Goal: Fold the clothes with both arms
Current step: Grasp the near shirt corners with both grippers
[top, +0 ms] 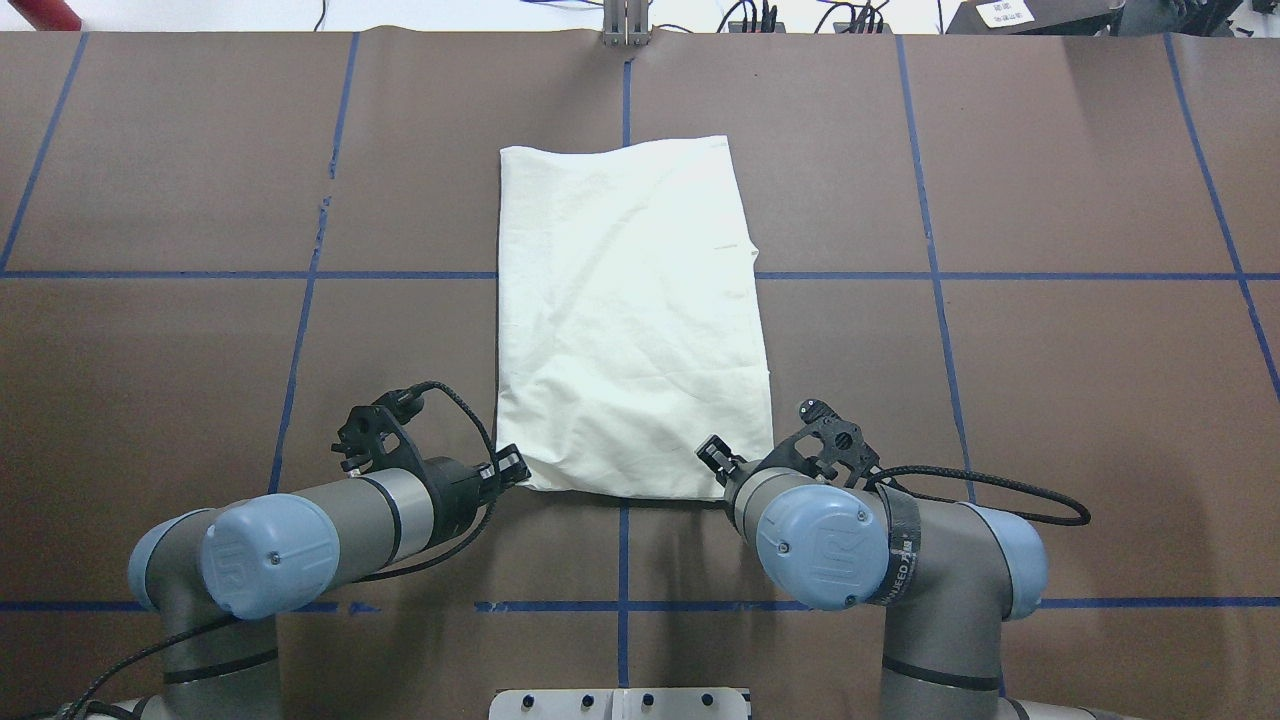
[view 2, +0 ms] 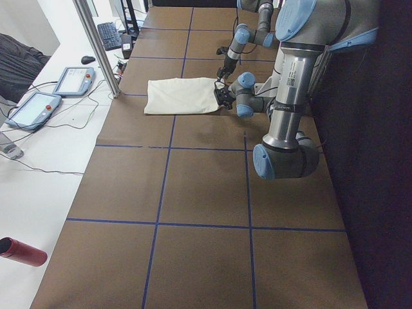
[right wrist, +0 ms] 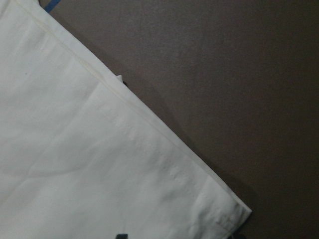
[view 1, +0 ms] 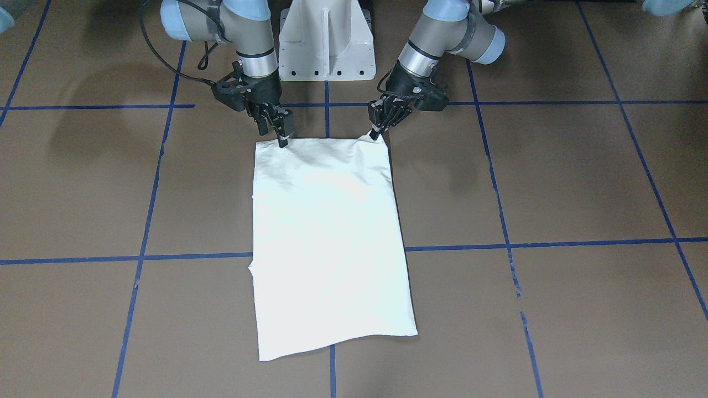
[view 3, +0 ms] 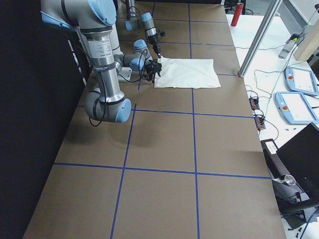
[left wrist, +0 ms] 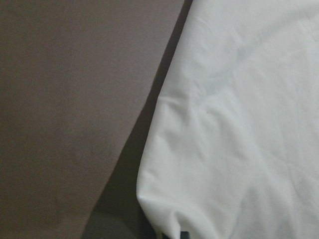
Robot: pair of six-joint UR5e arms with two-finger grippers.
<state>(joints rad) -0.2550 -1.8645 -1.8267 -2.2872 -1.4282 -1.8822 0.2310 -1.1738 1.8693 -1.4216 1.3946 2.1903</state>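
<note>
The cream-white T-shirt lies flat as a long folded rectangle on the brown table, plain side up, with no print showing. It also shows in the overhead view as the T-shirt. My left gripper pinches its near corner on my left, and that corner peaks up slightly. My right gripper is down on the other near corner. From overhead, the left gripper and right gripper sit at the two ends of the near hem. Each wrist view shows a cloth corner with shadow under its edge.
The white pedestal base stands between the arms. Blue tape lines grid the table. Teach pendants and cables lie on the white bench beyond the far edge. A red cylinder rests at the table's left end.
</note>
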